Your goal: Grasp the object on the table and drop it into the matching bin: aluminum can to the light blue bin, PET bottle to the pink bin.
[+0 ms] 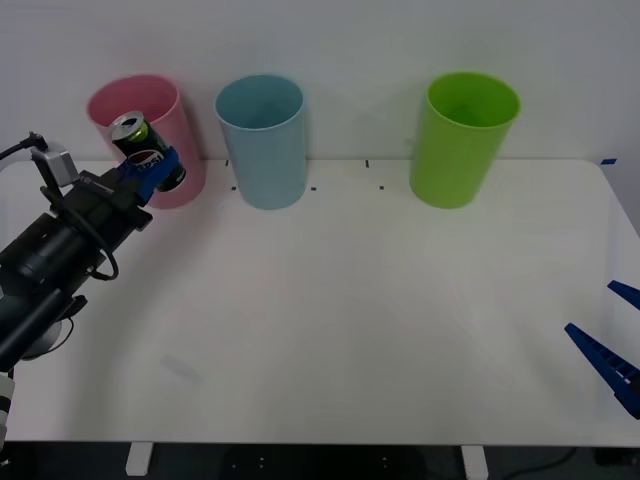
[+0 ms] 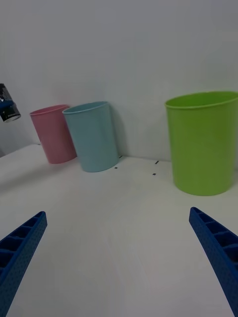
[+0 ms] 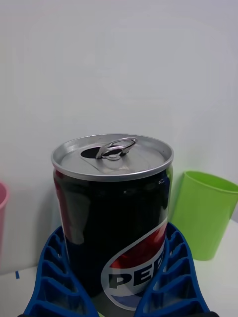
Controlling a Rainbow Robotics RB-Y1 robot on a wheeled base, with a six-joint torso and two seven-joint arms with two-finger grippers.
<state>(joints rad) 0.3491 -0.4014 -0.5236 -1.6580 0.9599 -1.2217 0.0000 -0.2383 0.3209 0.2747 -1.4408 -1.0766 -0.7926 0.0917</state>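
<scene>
The left gripper (image 1: 152,172) is clamping the can (image 1: 146,152) aloft before the pink bin (image 1: 150,135), left of the blue bin (image 1: 261,140), evidently carrying it there. The right gripper (image 1: 612,340) is idling, fingers apart.

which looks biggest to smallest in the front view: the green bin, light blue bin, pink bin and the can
1. Green bin and light blue bin: look about alike, so I won't rank them.
2. Pink bin: similar, though partly hidden by the can, so unsure.
3. Aluminum can: clearly smallest, held in the left gripper.
</scene>
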